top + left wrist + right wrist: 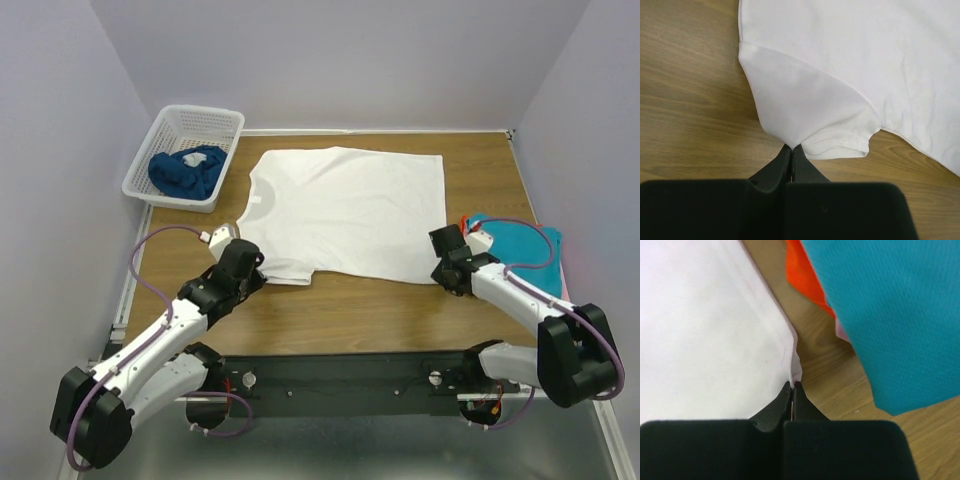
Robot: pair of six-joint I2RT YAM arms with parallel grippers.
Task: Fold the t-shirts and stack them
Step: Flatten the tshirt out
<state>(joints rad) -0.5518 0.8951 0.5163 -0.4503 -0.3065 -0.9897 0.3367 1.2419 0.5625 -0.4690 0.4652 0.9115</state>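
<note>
The white t-shirt (345, 210) lies spread flat on the table, neck to the left. My left gripper (250, 268) is shut on its near sleeve (805, 115); the jaws pinch the sleeve's fold at the tip. My right gripper (441, 262) is shut on the shirt's near hem corner (790, 365). A folded teal t-shirt (525, 250) lies at the right on top of a red-orange one (805, 280), with a pink edge (841, 331) between them. A dark blue t-shirt (187, 170) is bunched in the basket.
The white lattice basket (185, 150) stands at the back left, partly over the table's edge. The folded stack lies just right of my right gripper. Bare wood (370, 310) runs between the shirt's near edge and the arm bases.
</note>
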